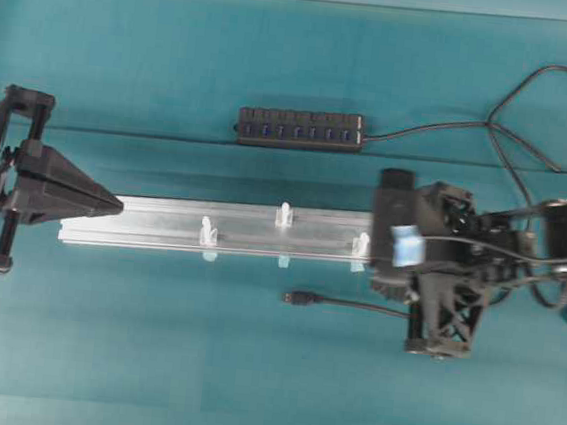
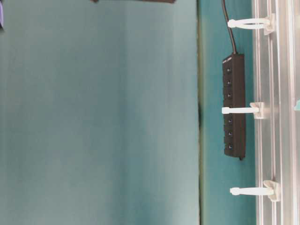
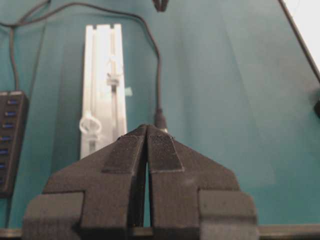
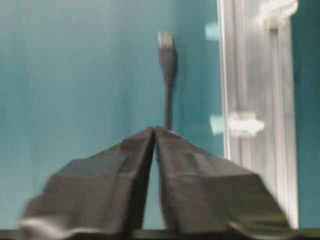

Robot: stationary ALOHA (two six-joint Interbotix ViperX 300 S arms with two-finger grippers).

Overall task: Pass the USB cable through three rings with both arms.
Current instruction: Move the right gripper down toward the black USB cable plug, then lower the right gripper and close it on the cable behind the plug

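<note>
**No ring threaded yet; the cable lies loose beside the rail**

Overhead view: the silver rail [image 1: 232,230] lies across the middle of the desk [image 1: 149,360], and the three rings [image 1: 284,216] stand upright on it, all of them empty. The USB cable [image 1: 345,304] lies flat on the desk just beside the rail, on the side away from the black hub [image 1: 299,130]. Its plug [image 1: 300,298] points toward the left end of the rail. The right gripper [image 1: 393,245] hangs over the right end of the rail, above the cable. The left gripper [image 1: 108,204] is at the left end of the rail, its fingers pressed together with nothing between them.

Table-level view: the three rings stand out from the rail, each loop is free, and no cord passes through any of them. The hub lies behind the rail. No gripper shows clearly here.

Left wrist view: the left fingers [image 3: 160,150] meet in a closed point and hold nothing. The cable's plug lies on the desk just beyond their tips, beside the rail.

Right wrist view: the right fingers [image 4: 175,150] stand with only a narrow slit between them. The cable runs from the plug toward their tips, but whether they pinch it I cannot tell, as the picture is blurred.

To my judgement, the task is at its very beginning: the cable must first be picked up, and all three rings are still to be passed.
</note>
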